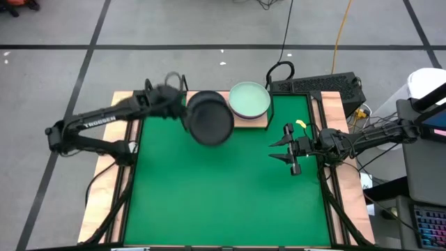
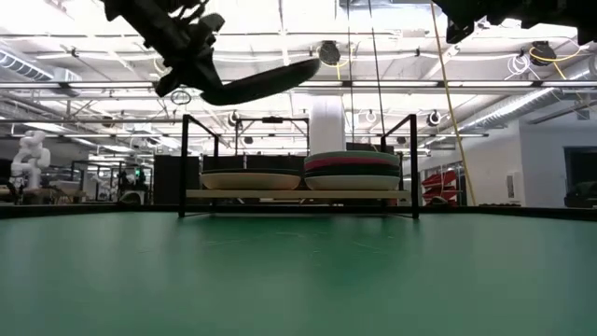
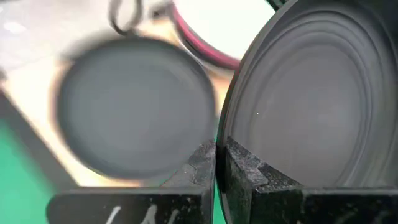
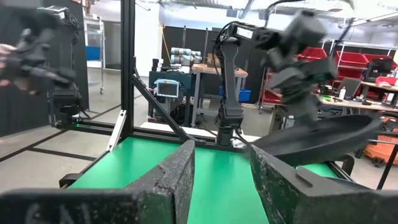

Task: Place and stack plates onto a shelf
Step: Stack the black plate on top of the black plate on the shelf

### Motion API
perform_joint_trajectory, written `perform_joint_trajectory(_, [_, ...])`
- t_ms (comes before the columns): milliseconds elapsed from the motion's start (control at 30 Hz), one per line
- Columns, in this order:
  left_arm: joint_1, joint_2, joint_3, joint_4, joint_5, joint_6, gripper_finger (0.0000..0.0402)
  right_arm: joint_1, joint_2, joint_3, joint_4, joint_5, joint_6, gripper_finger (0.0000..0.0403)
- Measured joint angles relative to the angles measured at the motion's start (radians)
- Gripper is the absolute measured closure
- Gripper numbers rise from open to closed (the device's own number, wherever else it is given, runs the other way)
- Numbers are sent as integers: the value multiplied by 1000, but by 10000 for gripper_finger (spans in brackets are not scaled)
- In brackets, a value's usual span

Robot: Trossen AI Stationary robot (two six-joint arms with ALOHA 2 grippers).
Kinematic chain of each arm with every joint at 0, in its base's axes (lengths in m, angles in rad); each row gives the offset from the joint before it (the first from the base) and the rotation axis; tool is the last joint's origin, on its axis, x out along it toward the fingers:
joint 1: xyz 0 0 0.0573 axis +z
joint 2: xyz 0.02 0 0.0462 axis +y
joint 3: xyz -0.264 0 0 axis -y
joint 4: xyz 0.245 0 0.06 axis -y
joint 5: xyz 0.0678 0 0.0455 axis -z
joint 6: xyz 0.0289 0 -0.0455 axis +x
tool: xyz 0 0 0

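My left gripper (image 1: 187, 111) is shut on a dark grey plate (image 1: 210, 119) and holds it in the air by the shelf's left half at the table's far edge. The shelf (image 2: 298, 194) carries two stacks. The left stack (image 2: 250, 179) has a dark plate on top (image 3: 137, 106). The right stack (image 2: 353, 170) has the mint green plate (image 1: 249, 100) on top and a magenta one beneath it. My right gripper (image 1: 287, 149) hovers open over the table's right side, touching nothing. My left gripper pinches the dark plate's rim (image 3: 221, 140) between its two fingers (image 3: 249, 174), one on each face of the plate. It comes from the table's left, slanting down. The plate (image 2: 261, 82) is lifted clear above the shelf and tilted, its free edge higher.
The green mat (image 1: 223, 195) covers most of the table in front of the shelf. The shelf's black wire posts (image 2: 184, 163) rise at its corners. Cables and a dark box (image 1: 320, 85) lie beyond the far right corner.
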Motion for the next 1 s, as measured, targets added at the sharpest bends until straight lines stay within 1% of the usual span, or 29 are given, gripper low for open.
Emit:
perform_joint_trajectory(100, [135,25,51,3,40,50,378,0,0,0,0,0,-2,268])
perform_joint_trajectory(233, [266,81,126,1,132,116,377,0,0,0,1,0,-4,268])
perform_joint_trajectory(333, [322,145,179,-13,191,162,377,0,0,0,4,0,-6,268])
perform_joint_trajectory(467, [351,252,268,-114,226,269,377,0,0,0,7,0,-9,268])
perform_joint_trajectory(567, [362,330,333,-211,228,383,376,0,0,0,7,0,-9,268])
perform_joint_trajectory(700, [379,417,399,-267,220,456,376,0,0,0,7,0,-9,268])
perform_joint_trajectory(767, [386,448,425,-286,188,484,376,0,0,0,7,0,-9,268])
perform_joint_trajectory(900, [402,490,440,-310,94,530,376,0,0,0,7,0,-9,268])
perform_joint_trajectory(1000, [411,506,446,-305,80,545,376,0,0,0,2,0,-9,268])
